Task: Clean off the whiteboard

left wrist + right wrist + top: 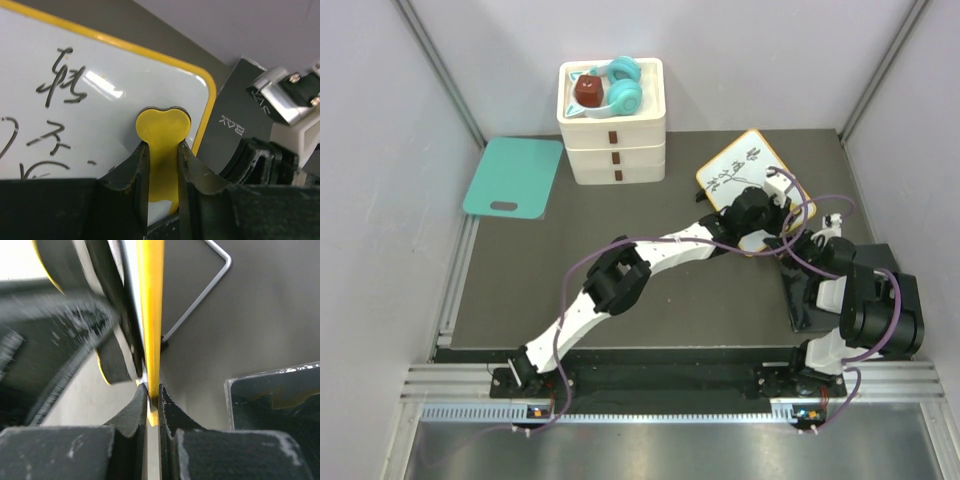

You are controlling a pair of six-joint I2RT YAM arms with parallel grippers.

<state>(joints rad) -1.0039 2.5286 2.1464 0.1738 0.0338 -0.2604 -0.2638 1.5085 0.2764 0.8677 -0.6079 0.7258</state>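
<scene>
my right gripper is clenched on the yellow rim of the board, which i hold by its near edge at the far right of the table, and from my right wrist the rim looks like one thin line between the fingers. my left gripper is closed on the eraser, a yellow heart-shaped piece with a dark layer behind it. the eraser stands in front of the white face, close to the rim at one corner. i cannot tell if the dark layer presses on the face or only hovers.

the black marks are all there, so i judge the wiping is at its start. to do it well, i think the dark side must lie flat on the face, not on its edge, and the strokes must go from this corner toward the marks, in lines that overlap. the pressure should be light and even (a thin board held by one edge can turn in the grip). the right grip must be firm while the left pushes, and the left fingers should not scrape the face. the grey pad lies just beside, so i want short strokes near it.
</scene>
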